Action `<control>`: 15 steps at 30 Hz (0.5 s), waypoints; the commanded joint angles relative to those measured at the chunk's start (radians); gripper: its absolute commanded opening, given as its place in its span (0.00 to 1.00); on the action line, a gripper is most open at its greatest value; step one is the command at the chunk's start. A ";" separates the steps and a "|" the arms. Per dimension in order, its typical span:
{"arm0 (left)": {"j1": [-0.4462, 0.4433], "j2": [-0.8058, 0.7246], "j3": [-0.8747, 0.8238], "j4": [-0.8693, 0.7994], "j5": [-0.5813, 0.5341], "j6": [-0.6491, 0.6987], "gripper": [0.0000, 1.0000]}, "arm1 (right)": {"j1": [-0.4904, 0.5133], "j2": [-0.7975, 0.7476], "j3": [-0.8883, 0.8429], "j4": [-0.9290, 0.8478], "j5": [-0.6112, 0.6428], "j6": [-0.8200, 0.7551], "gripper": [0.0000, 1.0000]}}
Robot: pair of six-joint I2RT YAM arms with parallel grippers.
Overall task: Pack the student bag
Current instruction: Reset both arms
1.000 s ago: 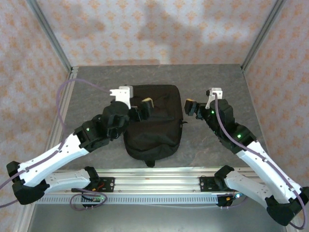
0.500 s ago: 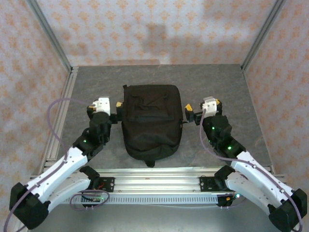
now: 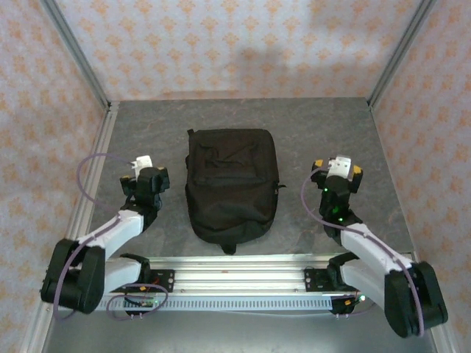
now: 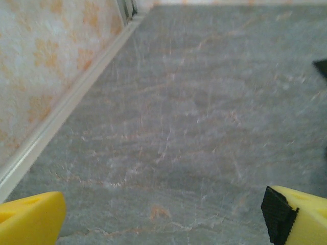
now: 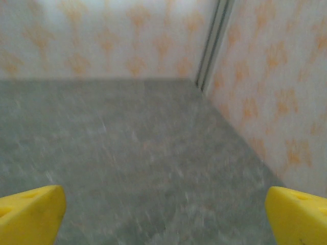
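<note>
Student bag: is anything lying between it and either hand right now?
Nothing visible does. The student bag lies flat mid-table. The left hand is open on its left and the right hand is open on its right, each apart from it, with just grey table surface in the gaps.

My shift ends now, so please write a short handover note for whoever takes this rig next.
Left gripper: open, empty, over the table left of the student bag.
Right gripper: open, empty, right of the bag.
Bag: flat on the table between the arms, touched by neither.
Done: bag looks closed; contents cannot be seen.
To do: probably confirm it is packed and zipped.
</note>
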 commanded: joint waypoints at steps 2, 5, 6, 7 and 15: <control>0.010 0.104 0.045 0.145 0.109 0.092 1.00 | -0.024 0.110 -0.002 0.115 0.041 0.107 1.00; 0.016 0.130 0.017 0.281 0.159 0.139 1.00 | -0.071 0.192 -0.040 0.219 0.065 0.169 1.00; 0.019 0.145 0.015 0.310 0.178 0.149 1.00 | -0.080 0.218 -0.040 0.240 0.088 0.186 1.00; 0.020 0.158 0.023 0.318 0.198 0.160 1.00 | -0.097 0.224 -0.032 0.231 0.045 0.190 1.00; 0.100 0.317 0.024 0.457 0.336 0.143 1.00 | -0.242 0.596 -0.025 0.649 -0.463 0.147 1.00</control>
